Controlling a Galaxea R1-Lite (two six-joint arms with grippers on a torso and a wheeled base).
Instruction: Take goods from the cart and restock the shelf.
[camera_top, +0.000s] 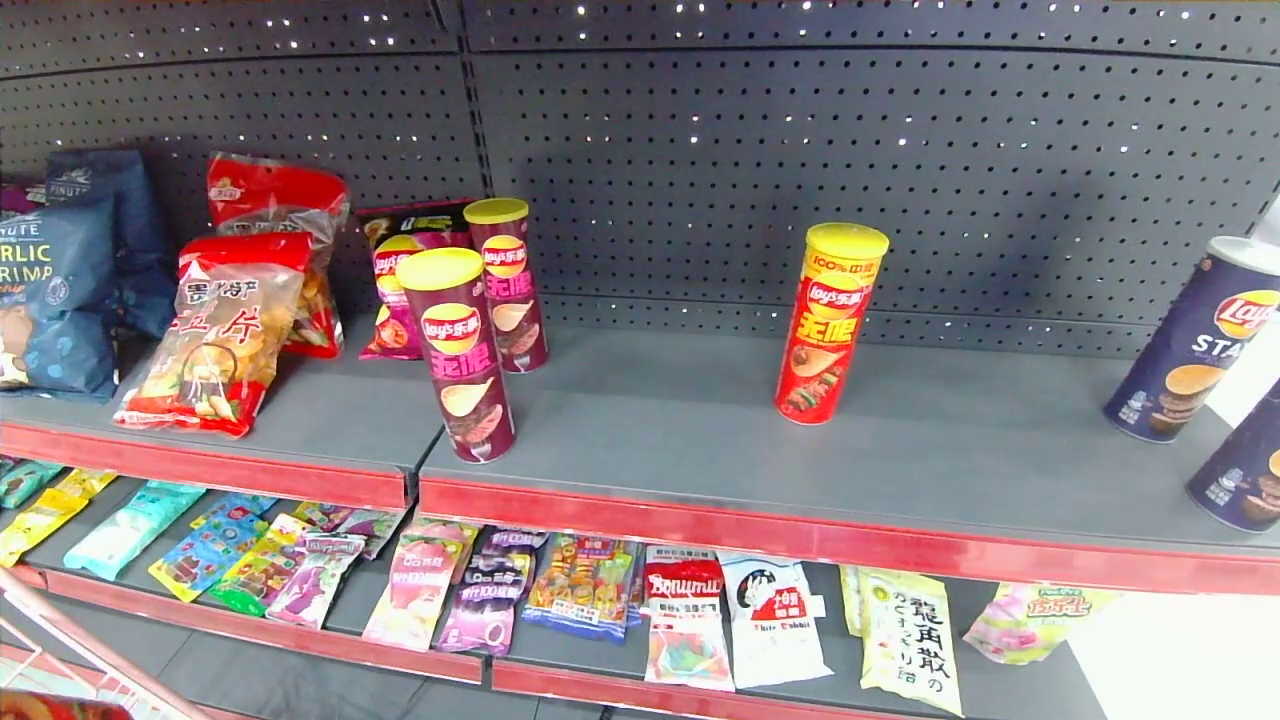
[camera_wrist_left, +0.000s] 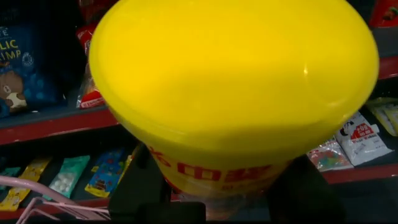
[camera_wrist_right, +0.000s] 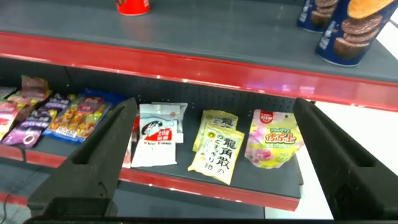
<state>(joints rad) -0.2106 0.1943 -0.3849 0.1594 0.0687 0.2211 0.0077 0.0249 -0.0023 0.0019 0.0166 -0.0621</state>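
Note:
A crisp can (camera_wrist_left: 230, 93) with a yellow lid and a red body looms close in the left wrist view. My left gripper (camera_wrist_left: 217, 193) is shut on it, with dark fingers (camera_wrist_left: 305, 193) on either side of its body. My right gripper (camera_wrist_right: 214, 106) hangs open with nothing in it, in front of the lower shelf. On the upper grey shelf (camera_top: 700, 440) a matching red can (camera_top: 830, 322) stands upright in the middle. Two maroon cans (camera_top: 457, 352) stand to its left and two blue cans (camera_top: 1190, 340) at the right end.
Snack bags (camera_top: 215, 340) fill the upper shelf's left end. Several flat candy packets (camera_top: 690, 620) lie along the lower shelf. The cart's pink wire rim (camera_top: 70, 650) is at the lower left. Free shelf room lies on both sides of the red can.

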